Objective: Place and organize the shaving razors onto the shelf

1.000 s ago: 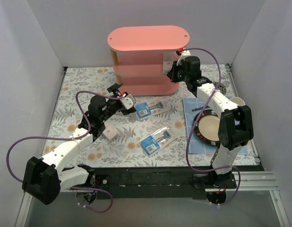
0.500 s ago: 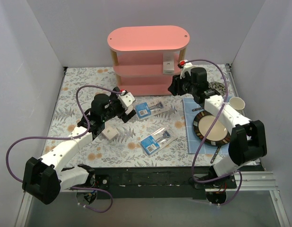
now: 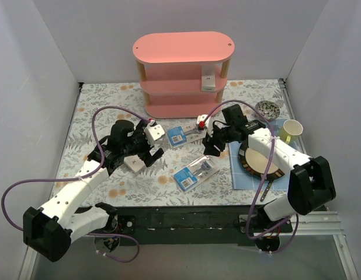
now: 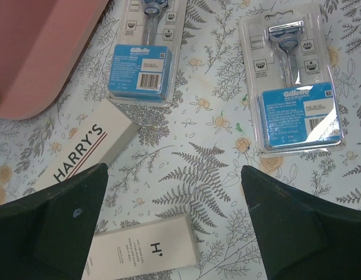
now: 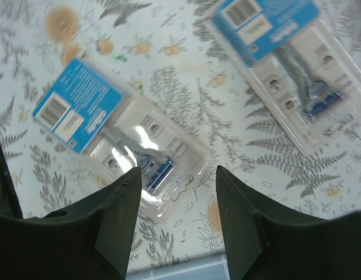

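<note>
Surface: floral-print tablecloth (image 3: 99, 105), white walls around.
Shelf: pink three-tier oval shelf unit with wooden posts (image 3: 182, 48) at the back centre.
On shelf: one slim white razor box (image 3: 208, 80) lies flat at the right end of the middle tier.
Left gripper (image 4: 173, 175): jaws spread wide and empty, hovering in front of the shelf over a white "HARRY'S" box (image 4: 87, 156) and a second white box (image 4: 142, 255).
Right gripper (image 5: 177, 175): jaws parted and empty, above a clear blue-carded blister pack (image 5: 122, 140), front-right of the shelf.
Second blister pack (image 5: 285, 64): flat on the cloth, also in front of the shelf.
</note>
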